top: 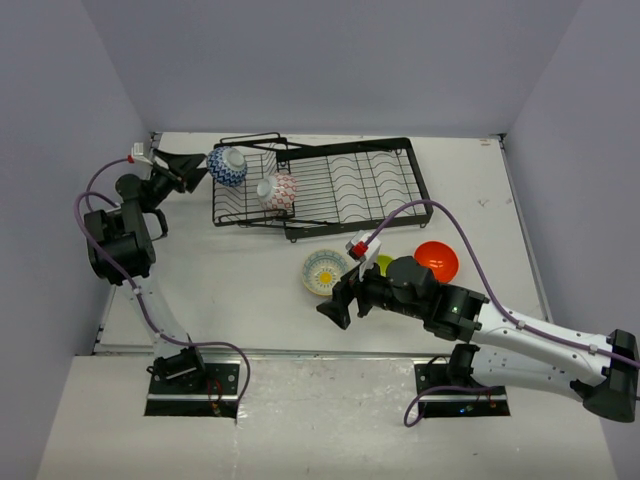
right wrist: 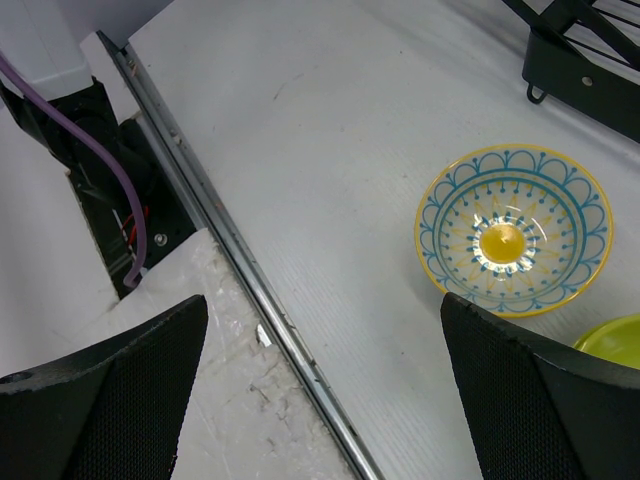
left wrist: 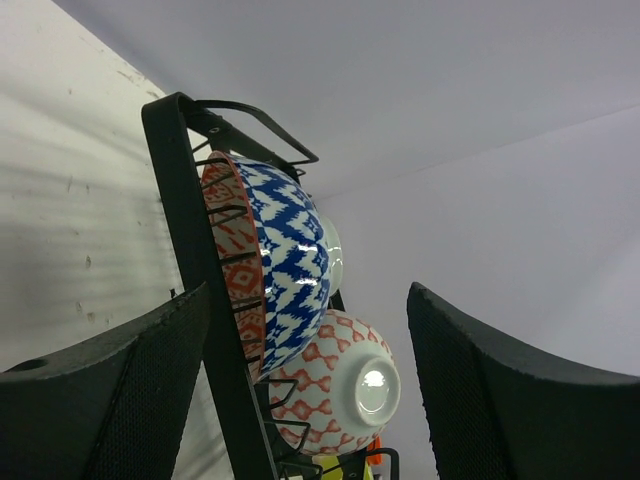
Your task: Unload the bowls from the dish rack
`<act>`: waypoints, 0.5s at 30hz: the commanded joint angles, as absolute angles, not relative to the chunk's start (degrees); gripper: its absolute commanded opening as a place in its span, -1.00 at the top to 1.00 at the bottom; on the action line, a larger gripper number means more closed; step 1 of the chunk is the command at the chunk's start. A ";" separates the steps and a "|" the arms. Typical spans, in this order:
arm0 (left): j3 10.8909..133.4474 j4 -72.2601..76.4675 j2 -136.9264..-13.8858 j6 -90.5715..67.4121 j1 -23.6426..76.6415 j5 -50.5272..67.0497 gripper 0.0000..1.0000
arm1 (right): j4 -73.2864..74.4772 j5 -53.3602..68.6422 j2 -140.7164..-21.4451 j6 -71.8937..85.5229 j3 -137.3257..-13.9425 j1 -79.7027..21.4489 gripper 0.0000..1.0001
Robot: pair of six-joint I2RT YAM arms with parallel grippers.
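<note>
Your left gripper [top: 202, 172] is at the left end of the black wire dish rack [top: 340, 185], its jaws parted fairly wide with nothing clamped between them. In the left wrist view, the two black fingers [left wrist: 120, 400] frame the blue-patterned bowl [top: 227, 166], which stands on edge against the rack's end wires with its foot turned away from the end. From overhead the fingertips look very near that bowl, but you cannot tell whether they touch it. The red-and-white patterned bowl [top: 278, 191] is also on edge in the rack, just beside the blue one and closer to the near rail. The other three bowls sit upright on the white table [top: 240, 280] in front of the rack. The cream bowl with the yellow centre [top: 325, 271] is on the left and the orange bowl [top: 437, 260] on the right. The lime green bowl [top: 383, 264] is between them, mostly hidden under your right arm. Your right gripper [top: 333, 300] hangs over the table near its front edge with its jaws spread wide and empty. In its wrist view the cream bowl lies just beyond the fingers, apart from both.
</note>
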State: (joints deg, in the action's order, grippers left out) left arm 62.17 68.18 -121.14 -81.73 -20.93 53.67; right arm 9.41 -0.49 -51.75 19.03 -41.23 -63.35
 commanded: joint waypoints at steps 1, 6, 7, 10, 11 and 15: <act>64.60 72.15 -121.90 -83.32 -20.57 54.84 -0.57 | 7.47 -0.26 -51.59 17.93 -43.42 -63.37 -0.98; 65.56 74.79 -122.25 -85.69 -19.78 54.76 -0.56 | 7.12 1.06 -52.38 17.93 -43.42 -63.37 -0.98; 65.65 75.06 -122.52 -85.95 -19.69 54.67 -0.55 | 7.12 1.05 -52.38 17.93 -43.50 -63.46 -0.98; 66.00 75.94 -123.04 -86.83 -19.51 54.58 -0.54 | 7.29 1.14 -52.47 17.84 -43.51 -63.37 -0.98; 66.01 76.11 -123.13 -87.18 -19.42 54.58 -0.54 | 7.21 1.14 -52.38 17.84 -43.42 -63.46 -0.98; 66.01 77.78 -123.84 -88.50 -19.42 54.58 -0.49 | 7.21 1.14 -52.47 17.84 -43.51 -63.37 -0.98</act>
State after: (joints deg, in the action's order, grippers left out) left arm 64.31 73.14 -122.65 -86.59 -19.62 53.80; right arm 9.32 -0.19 -52.38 18.96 -41.23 -63.35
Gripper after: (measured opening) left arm 0.750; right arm 0.987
